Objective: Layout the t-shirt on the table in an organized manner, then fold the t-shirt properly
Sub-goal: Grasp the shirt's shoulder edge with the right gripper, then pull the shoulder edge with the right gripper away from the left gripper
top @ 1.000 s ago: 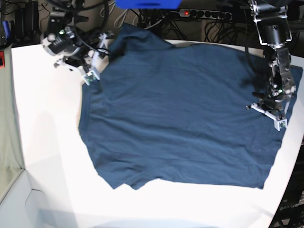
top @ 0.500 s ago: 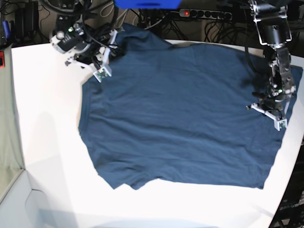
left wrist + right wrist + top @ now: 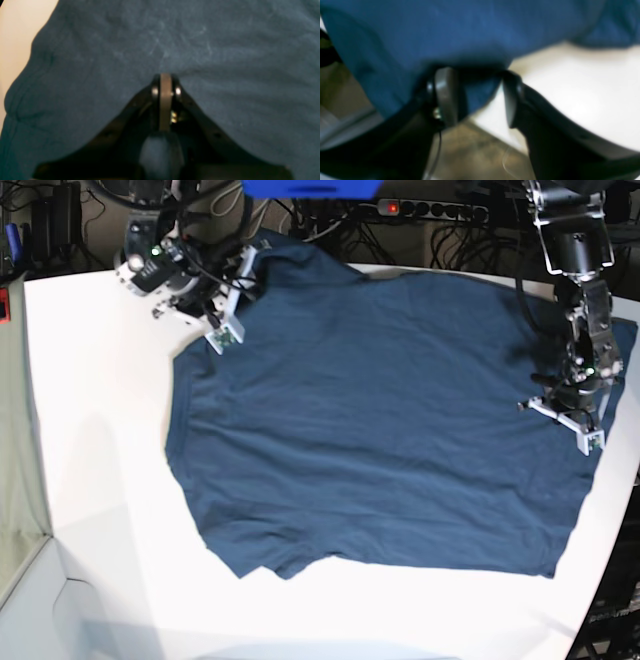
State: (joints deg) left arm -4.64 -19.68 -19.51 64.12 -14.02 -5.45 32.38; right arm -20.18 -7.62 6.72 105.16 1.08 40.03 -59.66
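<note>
- The table (image 3: 110, 510) is the biggest thing in view: a smooth, matte white top with a curved near edge, bare along the left and front.
- The t-shirt (image 3: 380, 430) lies spread on it, a plain dark navy knit, mostly flat with soft shallow ripples. One sleeve juts toward the front left, and the far corner by the right arm runs over the back edge of the table. Its hem on the base view's right side reaches close to the table's rim.
- Seen from the left wrist, the cloth (image 3: 225, 62) shows a fine, slightly fuzzy weave with pale lint streaks and a rounded fold at its left border.
- The right gripper (image 3: 226, 320) sits at the shirt's far-left corner. Its dark, rounded jaws stand apart, with a drooping fold of blue cloth (image 3: 475, 97) hanging between them over the table edge. The view is too blurred to say whether the pads press the fabric.
- The left gripper (image 3: 575, 418), black with pale fingertip pieces, hovers above the shirt near its right side. Its jaws are clenched together, flat pads meeting in a thin line; whether they pinch any cloth cannot be told.
- A black power strip (image 3: 430, 210) with a red lit switch lies behind the table among tangled cables.
</note>
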